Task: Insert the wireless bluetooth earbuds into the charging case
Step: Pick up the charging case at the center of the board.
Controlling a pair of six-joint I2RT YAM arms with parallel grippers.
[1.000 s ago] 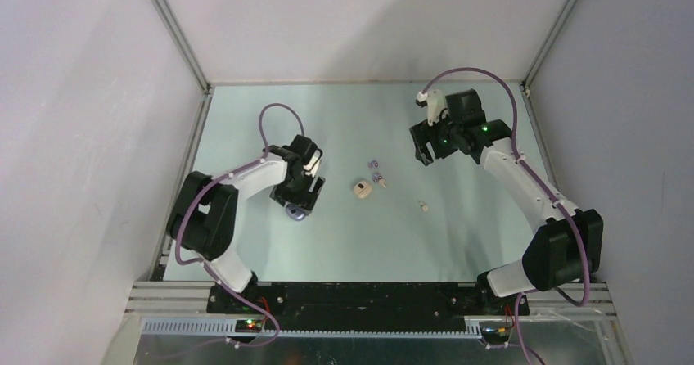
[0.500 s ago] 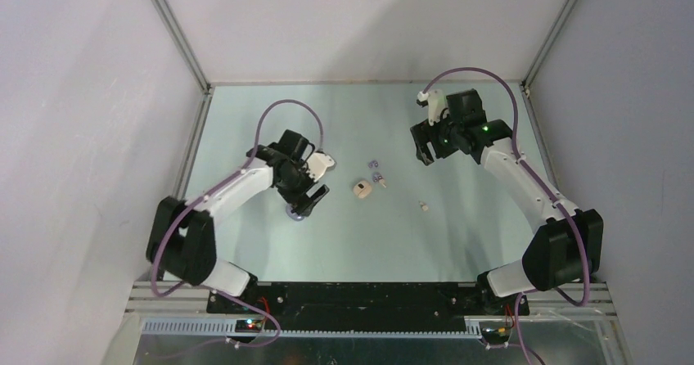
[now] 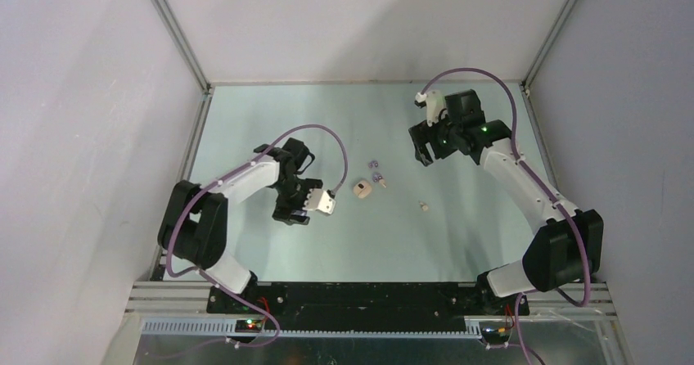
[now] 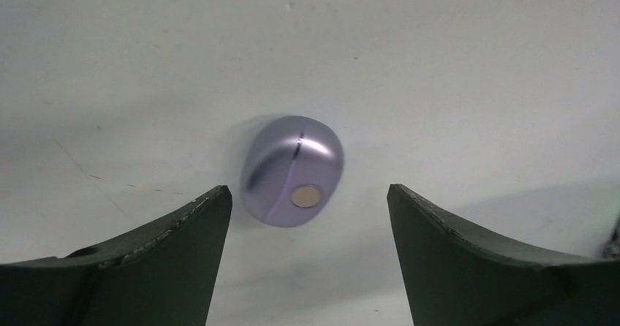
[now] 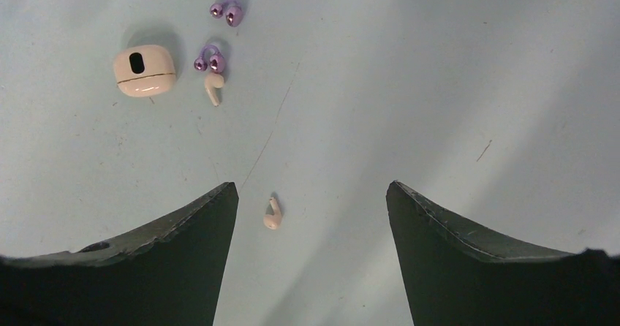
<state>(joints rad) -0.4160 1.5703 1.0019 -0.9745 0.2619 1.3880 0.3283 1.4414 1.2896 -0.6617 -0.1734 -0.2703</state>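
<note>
A closed lavender charging case point(image 4: 292, 171) lies on the table between the open fingers of my left gripper point(image 4: 309, 191), just ahead of the fingertips and untouched. In the top view my left gripper point(image 3: 293, 209) hides it. A closed cream-white case point(image 3: 361, 189) lies mid-table. Beside it are two purple earbuds point(image 5: 227, 10) point(image 5: 210, 59) and a white earbud point(image 5: 213, 87). Another white earbud point(image 5: 272, 214) lies apart, by the left fingertip of my right gripper point(image 5: 311, 187). My right gripper point(image 3: 427, 144) is open, empty and well above the table.
The pale green table point(image 3: 458, 234) is enclosed by white walls with metal frame posts point(image 3: 173, 29). Purple cables loop over both arms. The cream case also shows in the right wrist view point(image 5: 144, 70).
My left wrist has turned and swung toward the near side, and its gripper now covers the lavender case in the top view. The right arm, the cream case and the earbuds have not moved.
</note>
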